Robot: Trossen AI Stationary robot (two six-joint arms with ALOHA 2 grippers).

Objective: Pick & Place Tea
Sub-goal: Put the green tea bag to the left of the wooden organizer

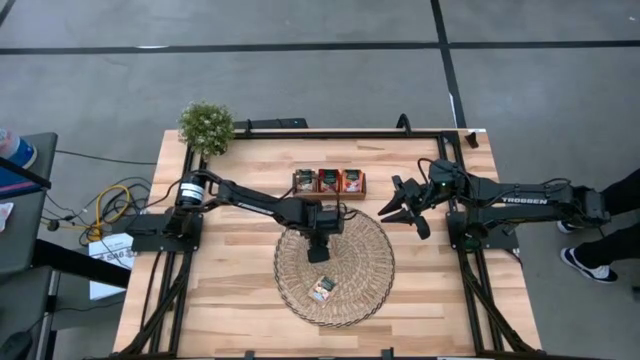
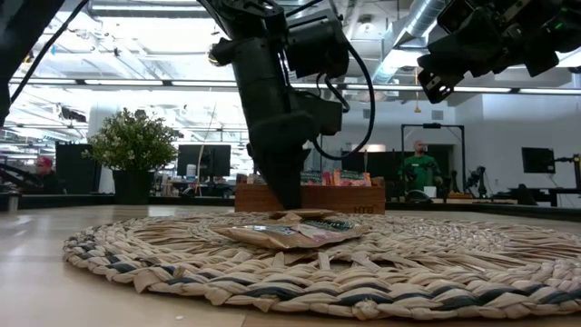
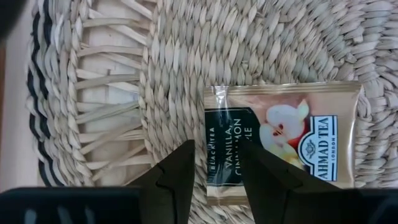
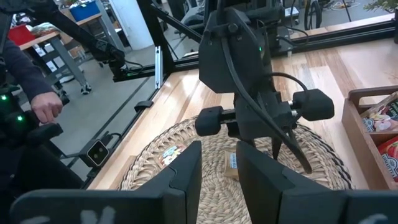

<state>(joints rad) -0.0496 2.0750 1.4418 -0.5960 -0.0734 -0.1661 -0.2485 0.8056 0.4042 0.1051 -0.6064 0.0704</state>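
Note:
A pale beige tea sachet [image 3: 283, 134] with a dark band lies flat on the round wicker mat [image 1: 378, 268]. My left gripper [image 3: 219, 149] is open and points down at the mat's middle [image 1: 319, 250]. One finger stands beside the sachet's short edge and the other over its dark band. A second sachet [image 1: 322, 290] lies on the mat nearer the table's near edge. The brown three-compartment tray [image 1: 328, 181] holds more sachets. My right gripper [image 1: 402, 206] hangs open above the table, right of the tray. My left gripper comes from above, pointing down, at the sachet's dark-band end [image 3: 224, 140]. The open fingers straddle the short edge, one over the mat and one over the band. Whether a fingertip touches the sachet, I cannot tell. The sachet lies flat on the mat.
A potted plant [image 1: 206, 126] stands at the table's far left corner. The tray sits just beyond the mat's far rim. Bare wood lies left and right of the mat. A person's hand [image 4: 46, 109] and people show in the room beyond.

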